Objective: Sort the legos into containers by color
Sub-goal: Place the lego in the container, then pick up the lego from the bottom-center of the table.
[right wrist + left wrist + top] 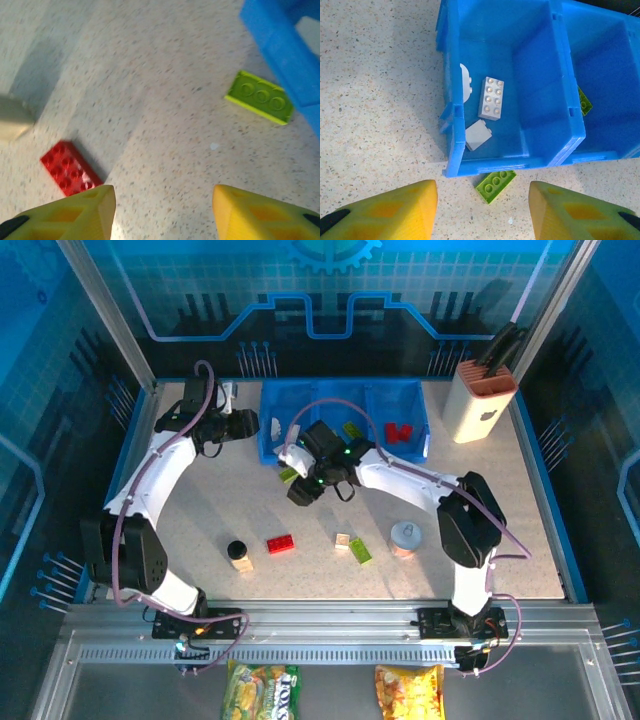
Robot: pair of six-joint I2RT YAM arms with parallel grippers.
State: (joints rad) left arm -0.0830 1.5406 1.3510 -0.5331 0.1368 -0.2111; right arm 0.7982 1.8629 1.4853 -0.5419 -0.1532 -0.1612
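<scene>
At the left wrist, the blue tray (451, 150) hides most of a rounded white piece (466, 82) behind its wall. A divider covers part of the middle compartment's lime brick (583, 101). At the right wrist, a cream object (12, 117) is cut off at 9 o'clock, and we cannot tell what it is.

From above, the left arm reaches toward 12 o'clock. The left gripper (243, 425) hovers beside the tray's left end, fingers apart and empty. The right arm folds toward 10 o'clock. The right gripper (300, 486) hangs over the table just before the tray, fingers spread on nothing, with a loose lime brick (259, 96) at its 11 o'clock and a red brick (70, 168) at 8.

Two white bricks (490, 98) lie in the left compartment, and red bricks (400, 432) lie in the right one.
</scene>
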